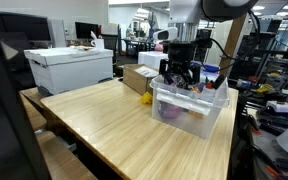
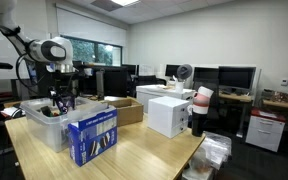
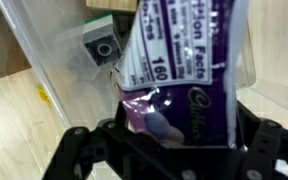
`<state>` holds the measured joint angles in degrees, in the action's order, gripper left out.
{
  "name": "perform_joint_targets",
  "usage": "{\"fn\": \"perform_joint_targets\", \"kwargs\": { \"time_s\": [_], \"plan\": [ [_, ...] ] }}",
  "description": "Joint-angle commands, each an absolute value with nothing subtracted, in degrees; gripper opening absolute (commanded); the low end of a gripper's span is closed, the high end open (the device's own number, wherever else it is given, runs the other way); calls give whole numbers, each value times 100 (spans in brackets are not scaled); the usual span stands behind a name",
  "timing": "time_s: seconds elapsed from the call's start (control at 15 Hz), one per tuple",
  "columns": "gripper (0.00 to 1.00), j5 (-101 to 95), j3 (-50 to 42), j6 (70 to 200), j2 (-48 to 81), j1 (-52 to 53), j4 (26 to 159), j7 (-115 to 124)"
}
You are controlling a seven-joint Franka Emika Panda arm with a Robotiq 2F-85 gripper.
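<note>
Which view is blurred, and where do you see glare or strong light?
In the wrist view the purple candy bag is blurred and the wall of the clear bin shows pale glare; in an exterior view the wooden table is evenly lit, shadows faint; in an exterior view the window is bright.

The arm (image 1: 187,18) is seen reaching in from above in both exterior views, with the wrist turned so that the gripper (image 1: 181,74) is pointed straight down. In the wrist view the jaws are shown spread wide, with the dark fingers (image 3: 76,140) set well apart at either side.
</note>
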<state>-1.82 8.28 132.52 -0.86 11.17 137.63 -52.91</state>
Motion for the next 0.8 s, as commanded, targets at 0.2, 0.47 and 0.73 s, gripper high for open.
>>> {"fn": "perform_joint_targets", "kwargs": {
  "time_s": [0.2,0.47,0.73],
  "plan": [
    [100,-73,864,13457,-743,1109,14258,-4935],
    [100,78,824,13375,-902,1151,14404,-4940],
    [100,247,793,13353,-918,1179,14583,-4963]
  ]
}}
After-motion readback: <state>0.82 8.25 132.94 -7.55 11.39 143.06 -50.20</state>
